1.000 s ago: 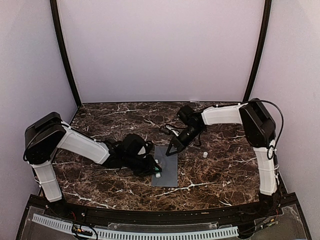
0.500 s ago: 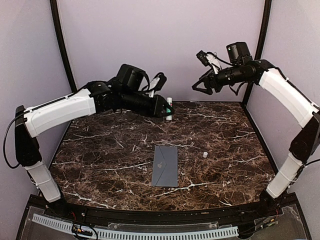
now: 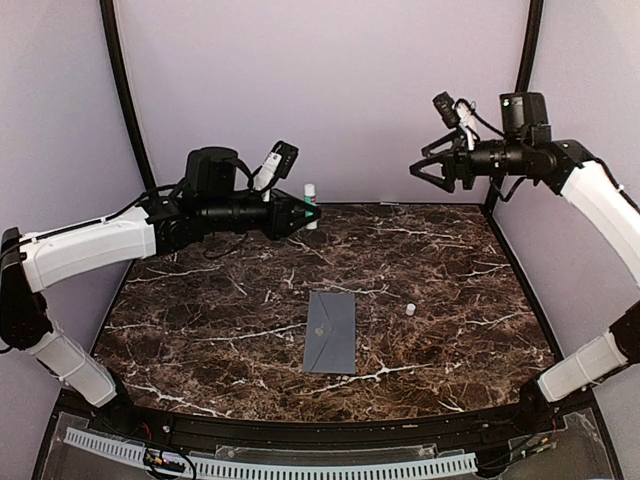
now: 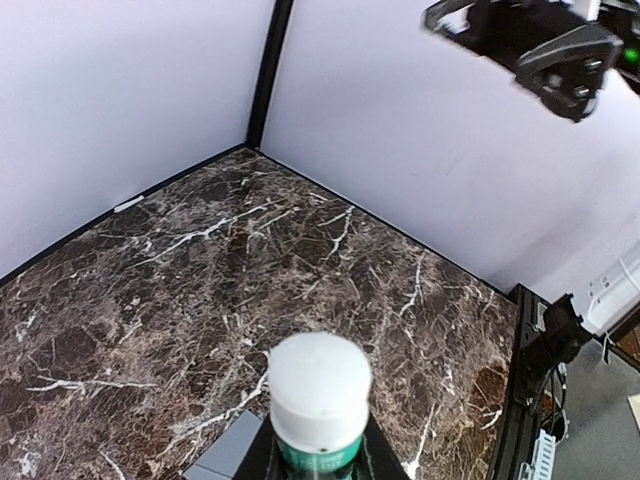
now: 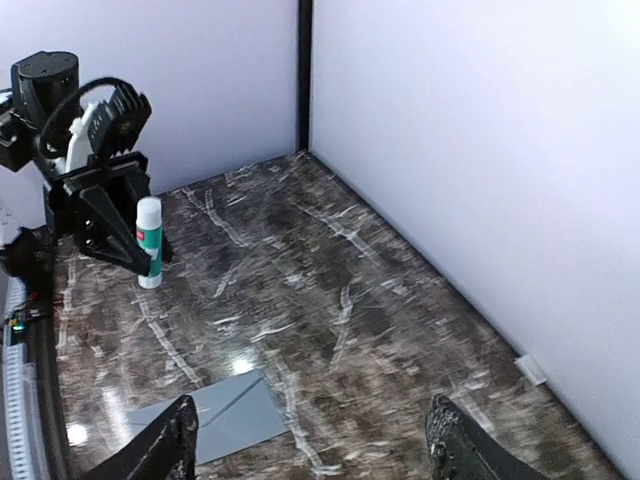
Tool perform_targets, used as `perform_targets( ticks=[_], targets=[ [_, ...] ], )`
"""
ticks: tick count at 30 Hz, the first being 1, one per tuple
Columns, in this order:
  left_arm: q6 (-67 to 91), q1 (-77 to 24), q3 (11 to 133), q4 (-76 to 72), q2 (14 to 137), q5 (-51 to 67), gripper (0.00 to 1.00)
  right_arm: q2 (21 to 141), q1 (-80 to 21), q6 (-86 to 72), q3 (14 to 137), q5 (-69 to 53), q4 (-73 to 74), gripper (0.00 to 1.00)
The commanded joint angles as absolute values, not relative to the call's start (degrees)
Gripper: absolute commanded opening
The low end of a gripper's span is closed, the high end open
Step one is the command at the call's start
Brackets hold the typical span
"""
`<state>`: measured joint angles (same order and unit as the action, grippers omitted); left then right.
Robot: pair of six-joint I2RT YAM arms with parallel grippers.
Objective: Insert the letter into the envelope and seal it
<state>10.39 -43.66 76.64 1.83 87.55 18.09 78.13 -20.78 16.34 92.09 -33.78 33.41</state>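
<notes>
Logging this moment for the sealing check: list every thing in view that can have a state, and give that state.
envelope, flat on the table, flap folded down; whether it is sealed cannot be told
glue stick, upright, held off the table
left gripper, shut on the glue stick
right gripper, open, empty, raised
small white piece, loose on the table, right of the envelope, apart from it

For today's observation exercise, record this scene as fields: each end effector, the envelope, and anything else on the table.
left end effector: raised, shut on glue stick
right end effector: raised, open, empty
envelope: flat on the table, untouched
letter: not visible
small white piece: on table, right of envelope
</notes>
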Motion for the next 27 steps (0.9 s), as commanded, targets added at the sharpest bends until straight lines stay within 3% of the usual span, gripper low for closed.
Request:
perform_targets(
  ticks=[1,12,21,27],
  targets=[
    [7.72,-43.26,64.04,-25.2,80.31,30.41,0.0,82.23,-23.55,16.0,83.79,-48.89,34.49,0.72],
    [23.57,-40.72,57.39,-46.55,80.69,46.15,0.0,93.61,-37.45,20.65,91.38,-55.57,40.55,0.71],
    [34.69,-39.92,56.22,-59.74,84.76,50.38,0.0,99.92,-40.96,16.85,99.53,-60.82,41.75,0.62],
    [36.4,-39.82,56.62,-60.53,85.95,51.51,0.0,100.13,-41.46,14.31,99.78,-62.62,39.63,0.6]
  ],
)
